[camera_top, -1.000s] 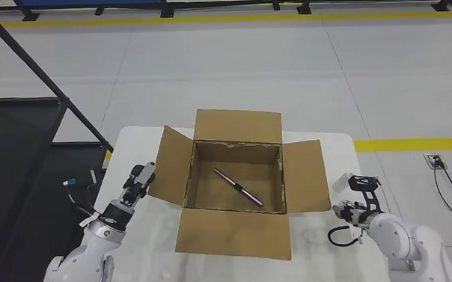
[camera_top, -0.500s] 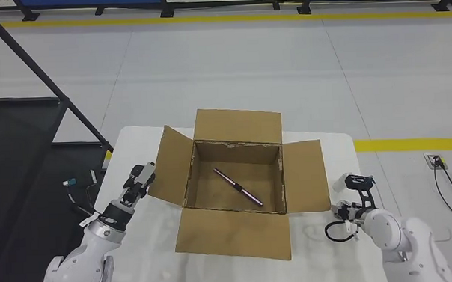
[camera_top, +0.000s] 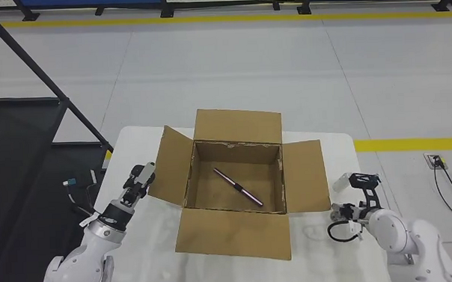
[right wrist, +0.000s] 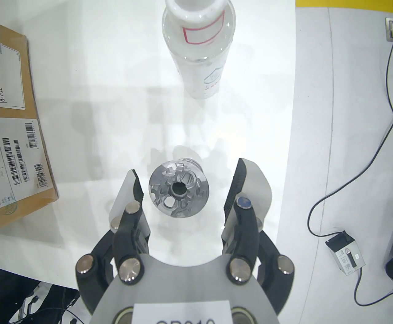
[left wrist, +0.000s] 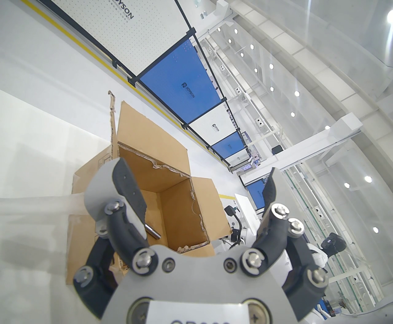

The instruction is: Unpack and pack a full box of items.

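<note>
Pulled right gripper (right wrist: pixel 188 170) slightly back from the cardboard box (camera_top: pixel 233 232).
Held agape astride the metal spool (right wrist: pixel 179 191), standing between the fingers, touching neither; clear bottle (right wrist: pixel 199 46) just beyond.

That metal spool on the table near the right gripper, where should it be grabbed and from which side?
Probably across the round top flange of the metal spool, at a slant from above. It seems to stand on end on the table, hole facing up, and the right gripper, jaws open, straddles it, so closing should pinch the rim.
</note>
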Action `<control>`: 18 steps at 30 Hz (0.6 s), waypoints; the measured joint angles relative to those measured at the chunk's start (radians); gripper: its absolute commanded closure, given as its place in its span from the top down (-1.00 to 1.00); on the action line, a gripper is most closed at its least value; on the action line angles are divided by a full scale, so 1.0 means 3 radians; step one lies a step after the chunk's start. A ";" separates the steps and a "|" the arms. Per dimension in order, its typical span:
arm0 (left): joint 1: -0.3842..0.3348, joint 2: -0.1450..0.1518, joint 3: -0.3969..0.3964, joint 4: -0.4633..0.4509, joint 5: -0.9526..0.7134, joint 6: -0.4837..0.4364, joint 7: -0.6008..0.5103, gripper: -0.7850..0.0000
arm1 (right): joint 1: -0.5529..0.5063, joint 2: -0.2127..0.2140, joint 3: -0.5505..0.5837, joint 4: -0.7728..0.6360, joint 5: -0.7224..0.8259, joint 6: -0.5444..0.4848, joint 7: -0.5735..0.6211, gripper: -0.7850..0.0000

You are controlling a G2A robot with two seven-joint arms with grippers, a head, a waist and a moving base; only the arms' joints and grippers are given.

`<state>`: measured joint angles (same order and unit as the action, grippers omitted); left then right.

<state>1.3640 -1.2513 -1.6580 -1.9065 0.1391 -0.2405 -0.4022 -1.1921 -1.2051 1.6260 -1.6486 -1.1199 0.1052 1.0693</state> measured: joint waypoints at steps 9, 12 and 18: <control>0.0000 0.0000 0.0000 0.0000 0.0000 0.0000 0.0000 1.00 | -0.0269 0.0017 0.0280 -0.1074 -0.0140 0.0353 -0.0400 1.00; 0.0000 0.0000 0.0000 0.0000 0.0000 0.0000 0.0000 1.00 | -0.0375 0.0019 0.0242 -0.1586 0.0066 -0.0019 -0.0690 1.00; 0.0029 0.0002 -0.0030 -0.0007 -0.0004 0.0002 0.0064 1.00 | 0.0105 0.0036 -0.0274 -0.1595 0.0263 -0.0817 -0.0606 1.00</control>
<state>1.3727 -1.2508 -1.6670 -1.9085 0.1378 -0.2397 -0.3830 -1.1605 -1.1943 1.5437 -2.1270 -1.0412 -0.1400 0.8875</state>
